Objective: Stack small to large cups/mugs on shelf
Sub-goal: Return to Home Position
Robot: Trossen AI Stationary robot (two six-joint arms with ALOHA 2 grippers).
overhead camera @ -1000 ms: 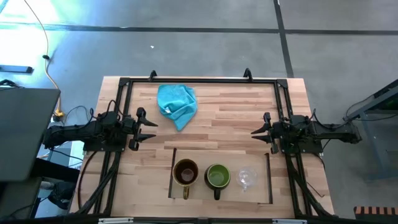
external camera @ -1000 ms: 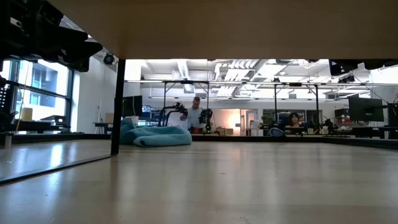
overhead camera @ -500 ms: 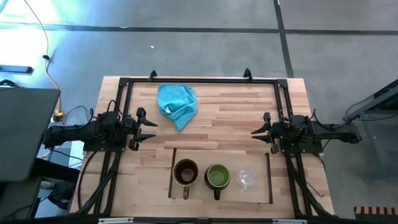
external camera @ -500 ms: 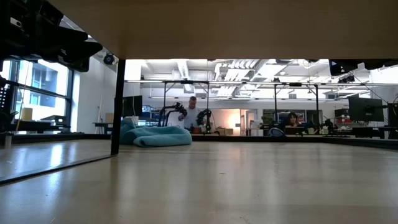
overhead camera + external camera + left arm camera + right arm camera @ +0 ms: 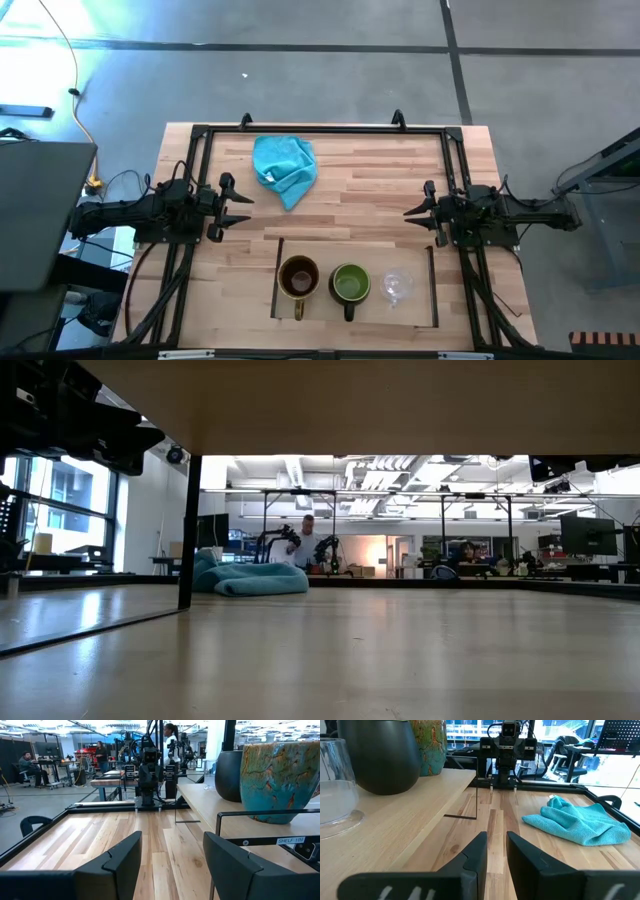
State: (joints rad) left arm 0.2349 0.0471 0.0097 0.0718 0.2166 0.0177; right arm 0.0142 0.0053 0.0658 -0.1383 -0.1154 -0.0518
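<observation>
Three vessels stand side by side on their bases on the shelf [image 5: 355, 250], a pale board near the table's front edge, raised on thin dark rails. They are the brown mug [image 5: 298, 278] with a mottled turquoise-brown outside [image 5: 280, 775], the green mug [image 5: 350, 284] with a dark outside [image 5: 380, 755], and the clear glass cup [image 5: 397, 287] [image 5: 335, 785]. My left gripper [image 5: 238, 206] [image 5: 172, 855] is open at the table's left side, level. My right gripper [image 5: 412, 211] [image 5: 496, 850] waits at the right side, level, its fingers a narrow gap apart with nothing between them.
A crumpled turquoise cloth [image 5: 285, 168] [image 5: 580, 822] lies on the table toward the far edge, left of centre. A dark frame [image 5: 320, 128] runs round the tabletop. Bare planks lie between the two grippers. People and other robot stations show in the room beyond.
</observation>
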